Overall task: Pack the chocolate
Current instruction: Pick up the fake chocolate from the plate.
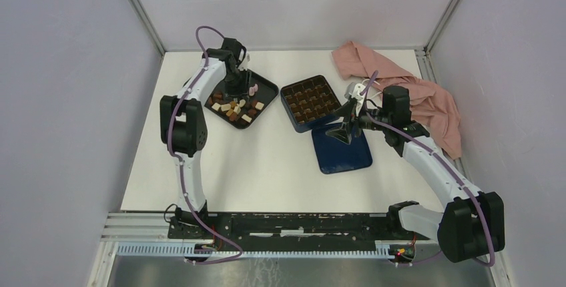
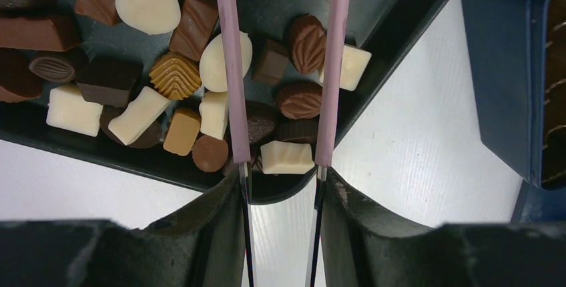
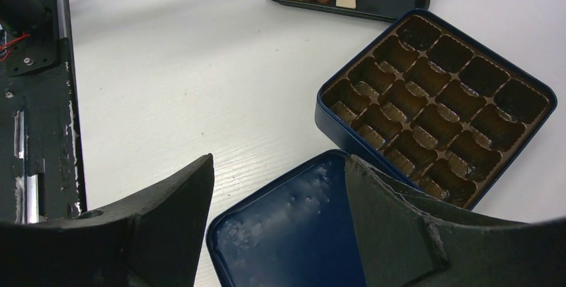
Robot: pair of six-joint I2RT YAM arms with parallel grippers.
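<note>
The chocolate (image 2: 287,157) lies as several small dark, light brown and cream pieces heaped in the black tray (image 2: 400,7), which sits at the back left (image 1: 267,87). My left gripper (image 2: 281,183) is shut on a pair of metal tweezers with pink sleeves (image 2: 230,67). The tweezer arms stand apart over the pile, and their tips run off the top of the left wrist view. In the top view the left gripper (image 1: 235,80) hangs over the tray. My right gripper (image 3: 278,161) is open and holds nothing, above the blue lid (image 3: 300,233).
The dark blue box (image 1: 311,103) with brown grid compartments (image 3: 434,100) stands mid-table; its cells hold no pieces. Its lid (image 1: 342,150) lies just in front of it. A pink cloth (image 1: 414,90) is bunched at the back right. A metal rail (image 1: 287,233) runs along the near edge.
</note>
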